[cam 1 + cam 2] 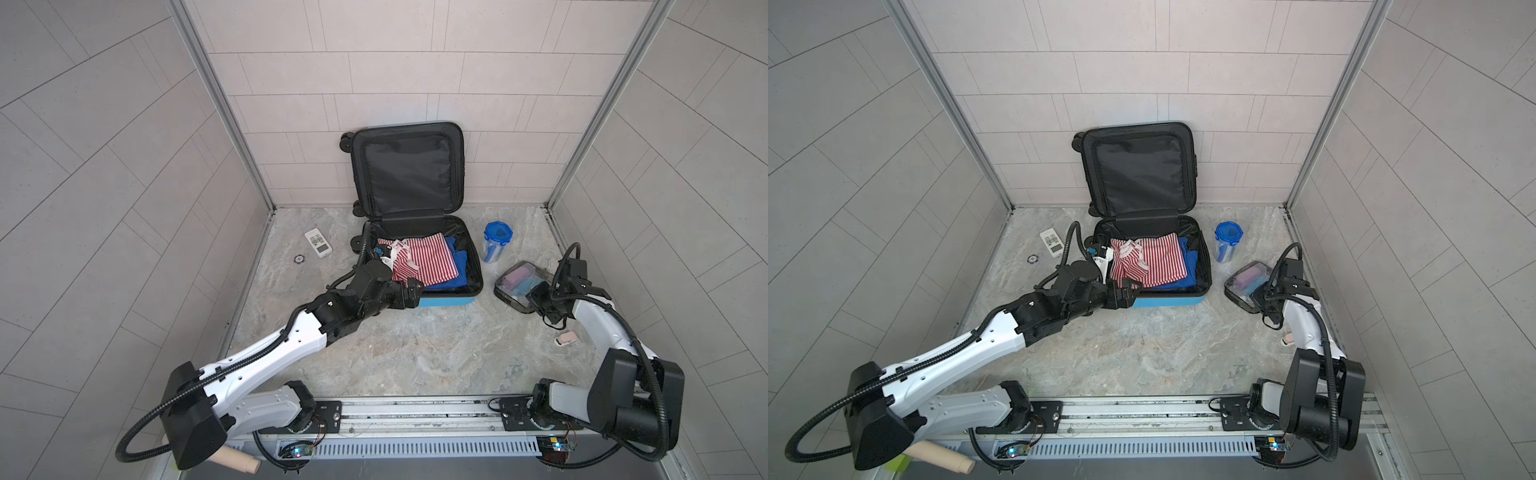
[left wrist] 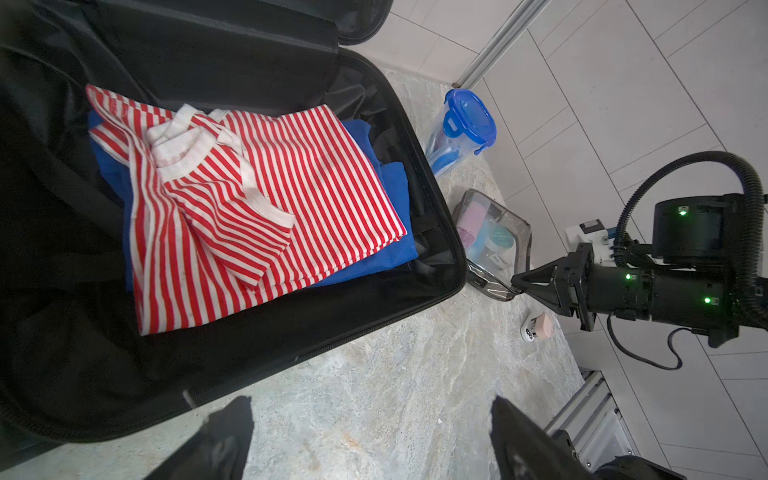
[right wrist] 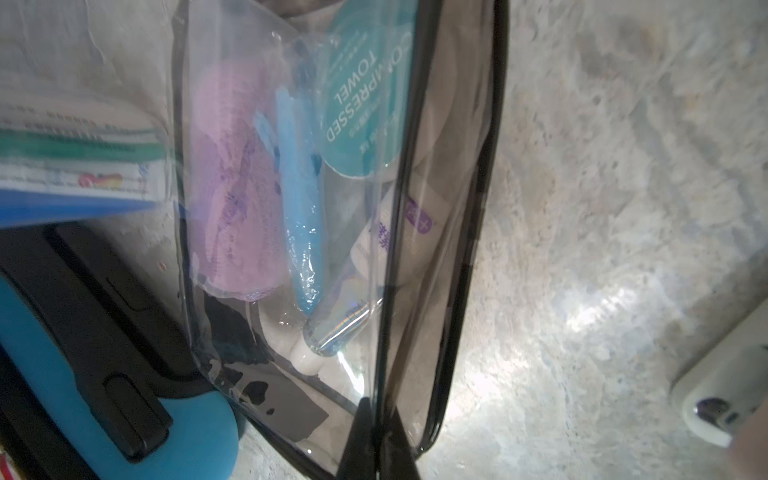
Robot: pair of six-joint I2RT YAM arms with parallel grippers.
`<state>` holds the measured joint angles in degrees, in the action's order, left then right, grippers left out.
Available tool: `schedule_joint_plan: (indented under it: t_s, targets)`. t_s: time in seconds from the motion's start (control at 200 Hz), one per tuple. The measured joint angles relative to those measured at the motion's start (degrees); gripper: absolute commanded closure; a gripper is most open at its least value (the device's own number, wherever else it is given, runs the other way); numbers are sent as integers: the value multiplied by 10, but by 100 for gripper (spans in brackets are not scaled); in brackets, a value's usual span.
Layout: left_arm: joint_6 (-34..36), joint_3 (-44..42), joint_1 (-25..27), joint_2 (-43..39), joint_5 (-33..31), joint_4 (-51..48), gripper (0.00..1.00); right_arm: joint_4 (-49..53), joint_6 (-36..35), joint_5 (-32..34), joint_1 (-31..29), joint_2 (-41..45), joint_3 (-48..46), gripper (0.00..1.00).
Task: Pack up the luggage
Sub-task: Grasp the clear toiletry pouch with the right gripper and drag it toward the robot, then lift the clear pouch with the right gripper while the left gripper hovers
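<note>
while the left tool [image 2: 371, 401] gapes, the right tool [image 3: 376, 415] pinches the glossy clear pouch [image 3: 232, 166].

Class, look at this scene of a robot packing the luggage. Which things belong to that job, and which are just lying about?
Belong to the job: luggage, striped shirt and blue garment in it, clear toiletry pouch pinched by the right gripper; probably the blue-lidded container.

Lying about: remote control, small round disc, small pink-and-white object.
</note>
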<state>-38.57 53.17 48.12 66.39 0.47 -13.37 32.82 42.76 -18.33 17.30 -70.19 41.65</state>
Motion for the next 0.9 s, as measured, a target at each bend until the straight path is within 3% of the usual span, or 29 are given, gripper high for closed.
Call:
schedule_joint_plan:
  t_s: [0.035, 0.075, 0.195, 0.295, 0.585, 0.806, 0.896]
  targets:
    - [0, 1, 2, 3, 0, 1, 7, 6, -5, -3, -4, 3, -6, 100]
    - [0, 2, 5, 8, 0, 3, 7, 13, -10, -6, -8, 4, -12, 90]
    - [1, 13, 13, 22, 0, 9, 7, 29, -24, -15, -12, 3, -18, 51]
    - [3, 23, 23, 35, -1, 14, 7, 33, -36, -22, -13, 3, -16, 39]
    - [14, 47, 42, 78, -1, 18, 7, 29, -44, -18, 4, -42, 26, 40]
    - [21, 68, 47, 97, 1, 25, 7, -24, -35, -21, 22, -93, 16, 38]
    - [22, 78, 48, 108, 5, 27, 7, -52, -28, -23, 22, -100, 3, 42]
